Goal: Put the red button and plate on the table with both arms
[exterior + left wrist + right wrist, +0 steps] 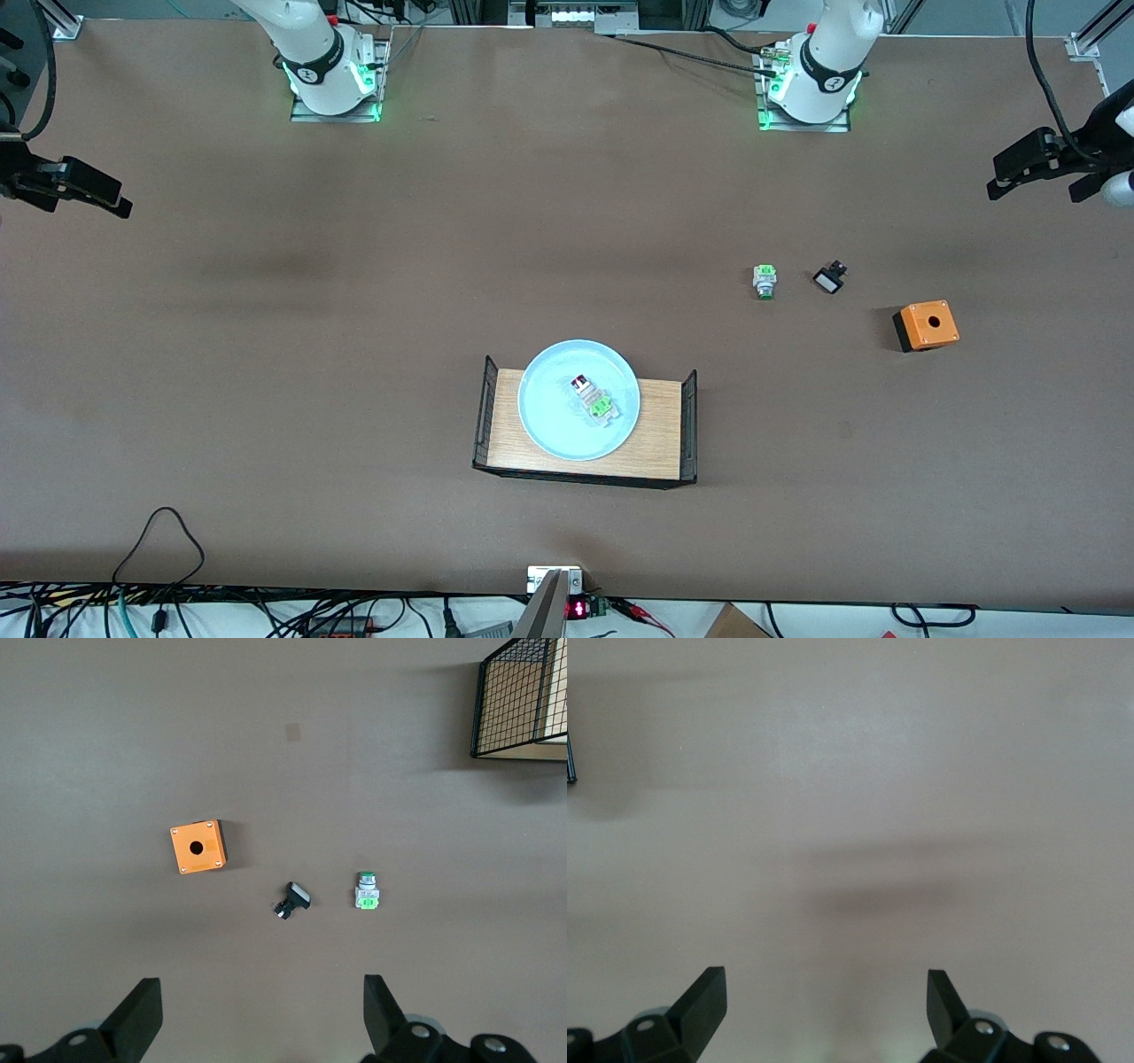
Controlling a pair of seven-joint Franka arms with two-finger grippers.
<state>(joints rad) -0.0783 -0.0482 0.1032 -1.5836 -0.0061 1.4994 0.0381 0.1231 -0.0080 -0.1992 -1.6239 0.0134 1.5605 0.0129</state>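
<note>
Red button (pixel 592 396) lies on plate (pixel 549 425) atop wood platform (pixel 660 425); left gripper (pixel 261 1010) and right gripper (pixel 824 1005) both spread empty, so pinch button first, then lift plate level by rim onto table (pixel 354 310).

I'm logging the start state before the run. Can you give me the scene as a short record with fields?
plate: on the wooden platform
red button: lying on the plate
green button: on the table, toward the left arm's end
black switch: beside the green button
orange box: on the table
left gripper: open, empty, over the table
right gripper: open, empty, over bare table
</note>
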